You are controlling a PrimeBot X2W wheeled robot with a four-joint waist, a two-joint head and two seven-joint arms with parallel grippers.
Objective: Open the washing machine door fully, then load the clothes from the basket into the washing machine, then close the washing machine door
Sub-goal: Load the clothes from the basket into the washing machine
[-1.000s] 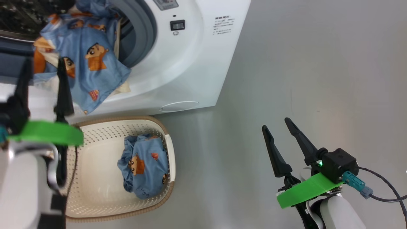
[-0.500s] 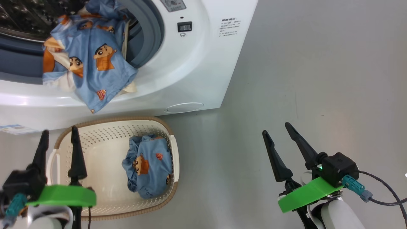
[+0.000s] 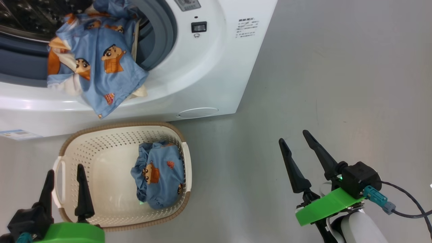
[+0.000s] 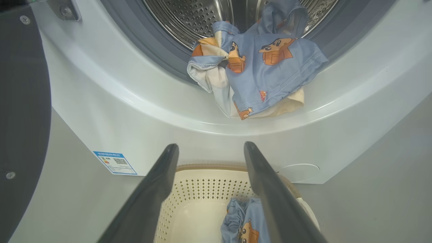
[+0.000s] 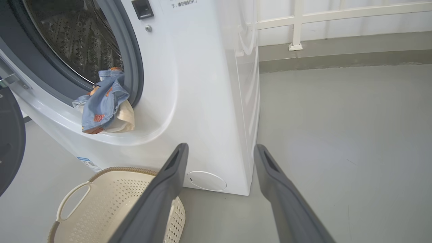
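My left gripper (image 3: 65, 169) has dropped back from the washing machine (image 3: 209, 77) mouth to the basket (image 3: 111, 136)'s near-left rim, its 2 fingers apart and empty. The perforated cream plastic holds 1 crumpled blue cartoon-print bundle (image 3: 158, 179) well right of them. A second soft blue garment (image 3: 101, 67) drapes over the grey rubber seal (image 3: 162, 40). My right gripper (image 3: 293, 136) stays spread and empty over the smooth floor (image 3: 337, 84).

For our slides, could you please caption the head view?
Left gripper, open, near a basket holding one blue garment; another garment drapes from the washing machine.
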